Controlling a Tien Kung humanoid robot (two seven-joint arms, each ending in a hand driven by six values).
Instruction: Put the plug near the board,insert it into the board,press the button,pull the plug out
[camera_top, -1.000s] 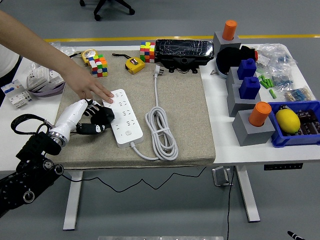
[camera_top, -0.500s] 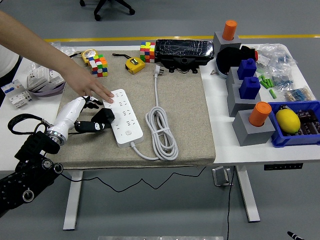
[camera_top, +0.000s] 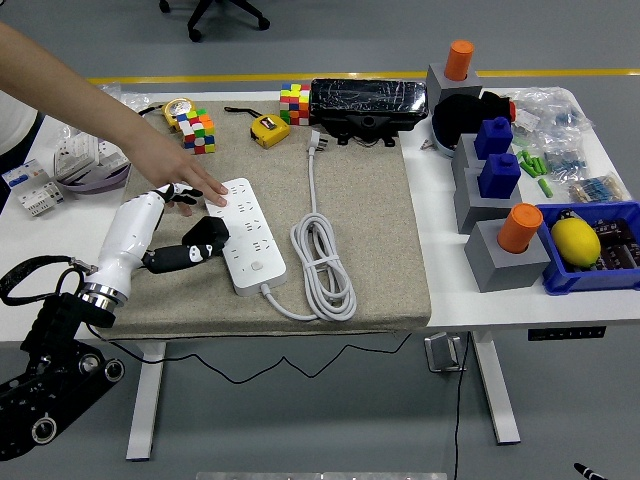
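The white power board (camera_top: 246, 235) is lying on the tan mat (camera_top: 370, 230) near the tabletop's front left edge. A person's hand (camera_top: 175, 165) is pressing on its far end, and the robot's left hand (camera_top: 190, 245) is touching its left side with empty, loosely bent fingers. The board's own plug (camera_top: 316, 141) is lying apart near the mat's far edge.

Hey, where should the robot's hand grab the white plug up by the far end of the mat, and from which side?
Grip the plug by its white body, probably from above, fingers across its two long sides. It lies flat on the mat with its cord trailing toward the near edge, so keep off the cord end.
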